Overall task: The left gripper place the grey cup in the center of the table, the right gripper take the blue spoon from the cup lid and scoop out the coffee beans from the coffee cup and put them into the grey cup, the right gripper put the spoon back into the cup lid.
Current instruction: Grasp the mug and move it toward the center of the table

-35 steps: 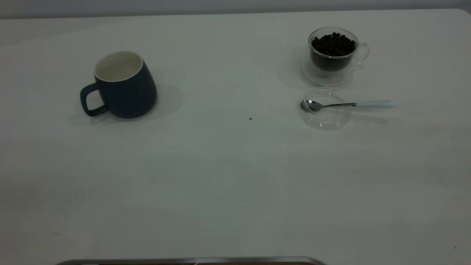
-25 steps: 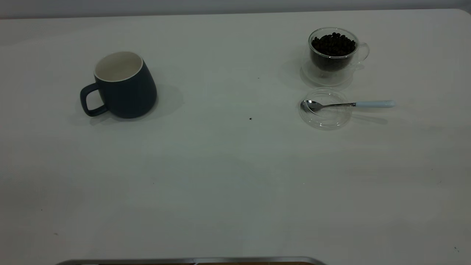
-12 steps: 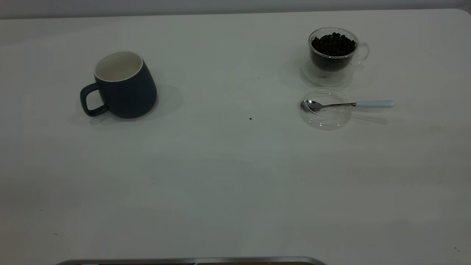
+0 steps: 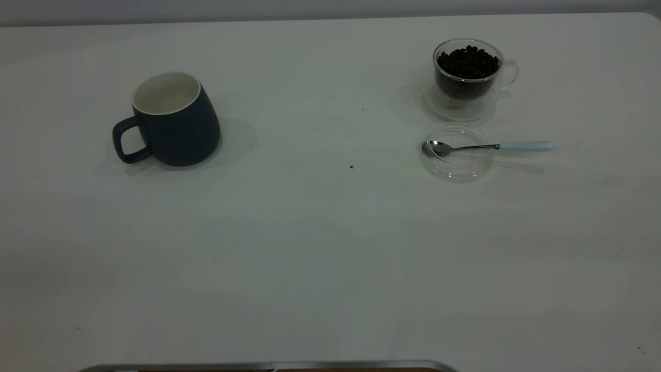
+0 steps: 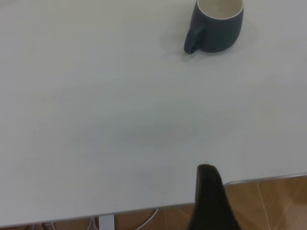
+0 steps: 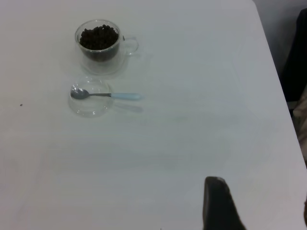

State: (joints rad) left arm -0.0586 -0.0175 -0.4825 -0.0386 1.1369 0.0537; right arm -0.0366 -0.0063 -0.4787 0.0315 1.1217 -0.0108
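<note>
Grey cup (image 4: 173, 120) sits empty at the worktop's (image 4: 310, 248) left, not centred yet. Coffee cup (image 4: 467, 77) full of coffee beans (image 4: 467, 62), blue spoon (image 4: 490, 146) resting in the cup lid (image 4: 457, 155) on the right. Only one finger each of the left gripper (image 5: 211, 199) and right gripper (image 6: 218, 203) shows, but the left is open and the right is too, though can't tell how far; nothing's started, I'd say.
</note>
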